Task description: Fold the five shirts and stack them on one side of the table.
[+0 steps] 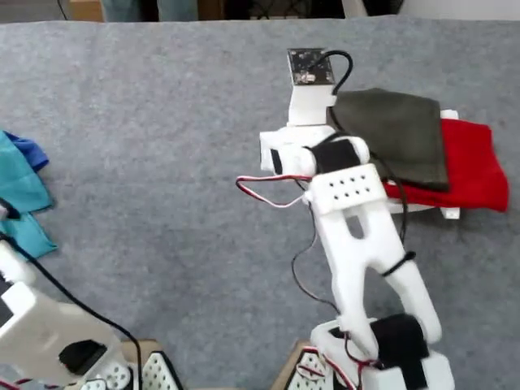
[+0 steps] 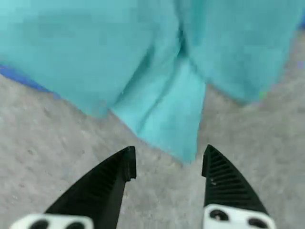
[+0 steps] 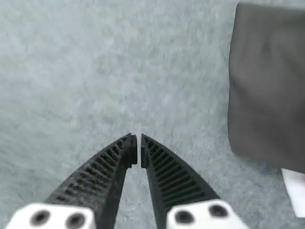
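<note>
Shirt (image 2: 157,71), teal, just ahead of left tool (image 2: 169,150)

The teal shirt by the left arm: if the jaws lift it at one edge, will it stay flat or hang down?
The teal shirt lies in soft folds, so it is probably floppy and would hang down when lifted. It looks thin, so likely light. On the fuzzy grey table cover, a push would probably bunch it, not slide it.

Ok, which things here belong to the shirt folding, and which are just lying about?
Job: folded dark olive shirt; folded red shirt under it; crumpled teal shirt; blue shirt beside it.
Other: grey felt table cover; white piece under the red shirt, unclear what.
</note>
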Motion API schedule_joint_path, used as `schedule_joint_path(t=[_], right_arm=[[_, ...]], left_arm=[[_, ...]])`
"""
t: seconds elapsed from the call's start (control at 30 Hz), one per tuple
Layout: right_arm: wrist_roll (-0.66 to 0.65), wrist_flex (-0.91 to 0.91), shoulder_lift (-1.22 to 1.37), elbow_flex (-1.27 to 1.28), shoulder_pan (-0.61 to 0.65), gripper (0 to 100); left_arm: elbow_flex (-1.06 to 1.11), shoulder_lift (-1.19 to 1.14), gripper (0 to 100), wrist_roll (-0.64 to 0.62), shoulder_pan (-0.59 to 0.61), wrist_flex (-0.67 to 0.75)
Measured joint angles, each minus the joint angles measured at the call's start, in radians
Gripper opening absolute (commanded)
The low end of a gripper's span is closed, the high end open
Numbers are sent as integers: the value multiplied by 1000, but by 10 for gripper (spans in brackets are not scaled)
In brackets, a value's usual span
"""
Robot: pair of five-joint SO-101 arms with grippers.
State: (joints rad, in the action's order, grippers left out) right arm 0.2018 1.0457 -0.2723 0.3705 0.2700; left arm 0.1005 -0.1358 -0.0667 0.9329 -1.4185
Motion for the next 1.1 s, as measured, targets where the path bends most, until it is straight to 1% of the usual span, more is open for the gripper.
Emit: schedule_joint_path(t=[0.07, 0.13, 0.23, 0.37, 0.43, 0.53, 0.57, 0.6, 0.63, 0.7, 0.77, 0.87, 0.93, 1.0, 1.1], right_arm=[[0, 0, 32, 0, 0, 25], [0, 0, 48, 0, 0, 25], [0, 0, 57, 0, 0, 25], [0, 0, 58, 0, 0, 24], [0, 12, 58, 0, 0, 24], [0, 35, 58, 0, 0, 24], [0, 44, 58, 0, 0, 24], [0, 52, 58, 0, 0, 24], [0, 57, 58, 0, 0, 24], [0, 63, 58, 0, 0, 24], [0, 63, 58, 0, 0, 24], [0, 63, 58, 11, 0, 24], [0, 63, 58, 21, 0, 24], [0, 63, 60, 23, 0, 24], [0, 63, 60, 23, -11, 25]], left_arm=[[101, 0, 246, -48, -43, 18], [138, 0, 245, -115, -68, 32], [146, -21, 242, -201, -86, 68], [146, -123, 238, -310, -106, 101], [141, -164, 184, -342, -106, 103], [114, -193, 16, -350, -120, 103], [106, -201, 34, -348, -123, 103], [98, -209, 43, -338, -126, 103], [87, -209, 23, -308, -132, 94], [81, -215, 29, -247, -144, 52], [61, -218, 27, -216, -160, -5], [52, -189, 27, -147, -207, -72], [52, -117, 27, -86, -256, -109], [54, -11, 28, 2, -322, -146], [107, 192, 29, 110, -460, -181]])
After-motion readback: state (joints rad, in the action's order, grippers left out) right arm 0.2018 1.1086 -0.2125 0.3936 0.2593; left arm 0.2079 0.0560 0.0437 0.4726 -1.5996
